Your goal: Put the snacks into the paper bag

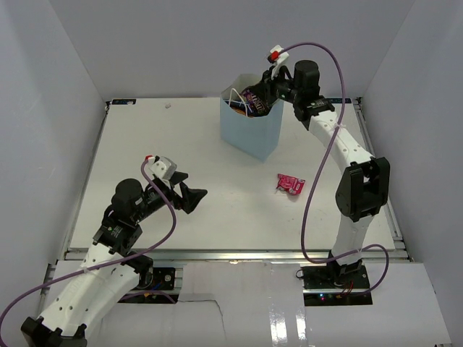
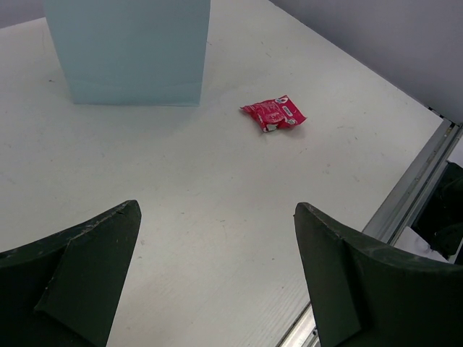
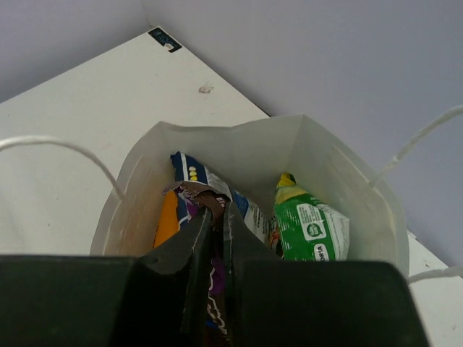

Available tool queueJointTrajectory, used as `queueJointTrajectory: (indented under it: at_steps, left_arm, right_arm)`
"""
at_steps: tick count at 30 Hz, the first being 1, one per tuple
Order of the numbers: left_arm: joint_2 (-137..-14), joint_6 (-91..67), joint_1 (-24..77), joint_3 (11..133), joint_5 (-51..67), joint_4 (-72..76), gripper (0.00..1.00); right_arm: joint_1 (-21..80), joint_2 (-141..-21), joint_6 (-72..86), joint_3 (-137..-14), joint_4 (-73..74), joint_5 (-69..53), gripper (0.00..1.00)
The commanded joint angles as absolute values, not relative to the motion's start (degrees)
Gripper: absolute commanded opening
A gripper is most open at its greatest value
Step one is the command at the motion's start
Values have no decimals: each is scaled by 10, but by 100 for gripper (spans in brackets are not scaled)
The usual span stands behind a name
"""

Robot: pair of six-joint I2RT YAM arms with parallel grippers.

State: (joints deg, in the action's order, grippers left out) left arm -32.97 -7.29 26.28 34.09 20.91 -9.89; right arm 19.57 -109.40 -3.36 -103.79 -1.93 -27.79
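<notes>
One dark brown candy pack [image 1: 256, 98], pinched in your right gripper [image 3: 217, 217], hangs over the paper bag [image 1: 249, 137]; release below the rim.

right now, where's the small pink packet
In the top view the small pink packet lies on the table right of centre, nearer the arms than the paper bag and beside the right arm, touching neither.
</notes>
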Motion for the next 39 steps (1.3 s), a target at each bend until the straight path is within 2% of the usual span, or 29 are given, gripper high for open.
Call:
queueJointTrajectory:
  at_steps: [1,4,6,7,8,10,13,15,19,23,24,25,27,33,39]
  left_arm:
    - [-330,-66,257,336,229,-91,98]
    - [-326,-66,256,335,231,-91,98]
    - [-323,-67,255,334,232,-90,98]
    - [-323,-67,256,334,234,-91,98]
    - [-322,-68,255,334,234,-90,98]
    - [-323,-67,256,334,236,-90,98]
    - [-320,-68,255,334,236,-90,98]
    - [-319,-68,255,335,236,-90,98]
    - [-313,-69,255,333,238,-90,98]
    - [-309,-69,255,333,241,-89,98]
    - [-308,-69,255,333,241,-89,98]
    - [-307,-69,255,333,242,-89,98]
    - [-306,-69,255,333,243,-88,98]
    - [-308,-71,255,333,244,-88,98]
    - [-307,-70,255,331,238,-89,98]
  right_arm:
    - [192,-1036,-68,-1016,-58,-317,8]
    - [192,-1033,-74,-1006,-43,-302,8]
    - [192,-1037,-75,-1004,-21,-288,13]
    - [192,-1035,-83,-993,-13,-278,26]
    - [192,-1034,-83,-988,-11,-272,34]
    - [190,-1022,-86,-983,-3,-278,48]
    - [185,-990,-82,-986,18,-280,63]
    - [184,-962,-79,-990,37,-286,66]
    - [160,-890,-55,-946,51,-280,66]
    - [142,-798,-84,-793,77,-269,66]
    - [139,-784,-105,-762,84,-269,68]
    - [133,-772,-132,-732,101,-275,80]
    - [124,-746,-223,-656,134,-293,86]
    - [121,-788,-483,-592,257,-287,87]
    - [137,-859,-529,-567,212,-185,87]
